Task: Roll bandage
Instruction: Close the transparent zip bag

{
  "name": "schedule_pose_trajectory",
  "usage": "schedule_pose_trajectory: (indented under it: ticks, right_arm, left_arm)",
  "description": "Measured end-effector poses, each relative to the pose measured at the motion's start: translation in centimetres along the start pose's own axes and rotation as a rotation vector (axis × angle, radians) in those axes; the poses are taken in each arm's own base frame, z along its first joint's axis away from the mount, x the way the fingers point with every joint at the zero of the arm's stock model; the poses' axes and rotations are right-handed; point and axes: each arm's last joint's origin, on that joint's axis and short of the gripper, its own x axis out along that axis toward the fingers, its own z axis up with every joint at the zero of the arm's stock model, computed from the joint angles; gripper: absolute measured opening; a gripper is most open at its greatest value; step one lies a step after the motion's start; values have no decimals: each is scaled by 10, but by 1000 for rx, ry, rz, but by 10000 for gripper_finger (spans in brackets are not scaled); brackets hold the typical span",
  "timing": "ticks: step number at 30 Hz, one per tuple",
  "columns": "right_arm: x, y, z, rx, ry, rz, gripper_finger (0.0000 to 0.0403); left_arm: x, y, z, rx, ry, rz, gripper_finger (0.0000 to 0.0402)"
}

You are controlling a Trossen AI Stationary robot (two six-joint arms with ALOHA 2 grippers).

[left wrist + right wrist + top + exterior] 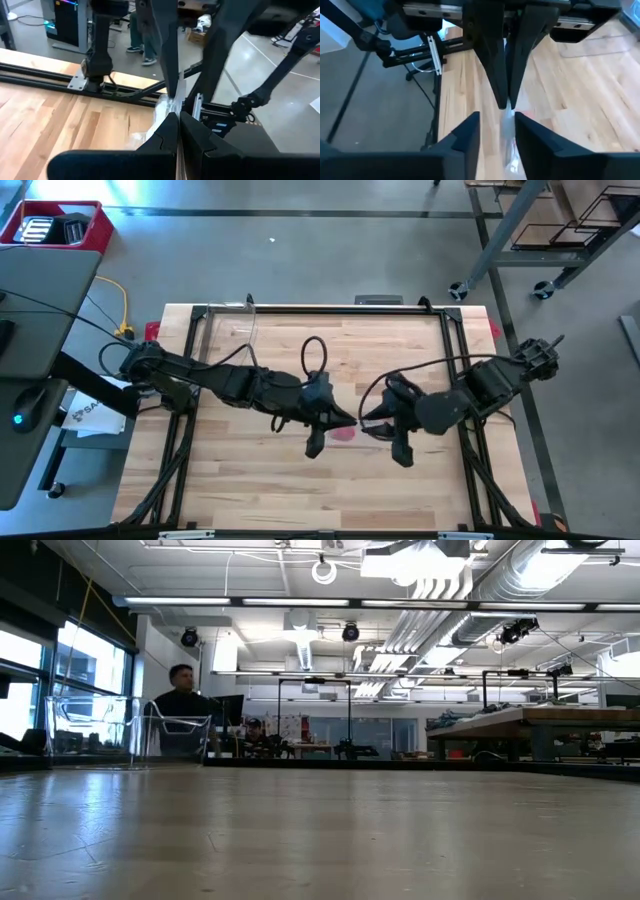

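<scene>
My two grippers meet above the middle of the wooden table (250, 480). My left gripper (178, 122) is shut on a strip of crinkled clear plastic bag (172, 102). My right gripper (497, 127) faces it closely and stands open, with the plastic (507, 132) running through the gap between its fingers. The bandage (345, 432) shows only as a small red patch under the two grippers, and as a pink spot (529, 116) beside the plastic. Whether it is in the bag or on the table, I cannot tell. My left gripper pinches the clear plastic bag between its two fingers, at a bunched edge (506, 107) right at the fingertips. The fingers come nearly level from the table's left side. The plastic sticks out past the tips toward my right gripper, lifted off the table.
A clear plastic box (232, 330) stands at the table's far left. Black frame rails (320, 308) run along the table's edges. A red bin (60, 225) sits off the table at the far left. A person (185, 700) is in the room behind.
</scene>
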Motion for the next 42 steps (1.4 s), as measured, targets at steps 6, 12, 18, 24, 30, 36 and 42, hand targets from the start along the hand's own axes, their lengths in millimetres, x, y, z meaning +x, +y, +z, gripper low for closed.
schedule_pose_trajectory:
  ticks: [6,12,18,24,30,36,42]
  right_arm:
    - [8,4,0,-43,-20,-32,19]
    - [10,5,-1,-44,-27,-49,27]
    - [13,3,2,-30,-38,-54,27]
    - [12,2,7,-26,-76,-44,60]
    - [-13,-7,12,6,-128,-22,143]
    - [-28,-11,2,1,-44,0,167]
    - [-15,-3,-5,-39,20,-7,142]
  left_arm:
    - [0,0,0,-1,2,-4,0]
    - [0,0,0,0,3,-2,0]
    - [0,0,0,-1,-1,0,0]
    - [0,0,1,-1,-8,3,0]
    - [0,0,1,-2,-8,5,0]
    - [0,0,1,-1,-7,2,0]
    - [0,0,0,-1,-5,2,0]
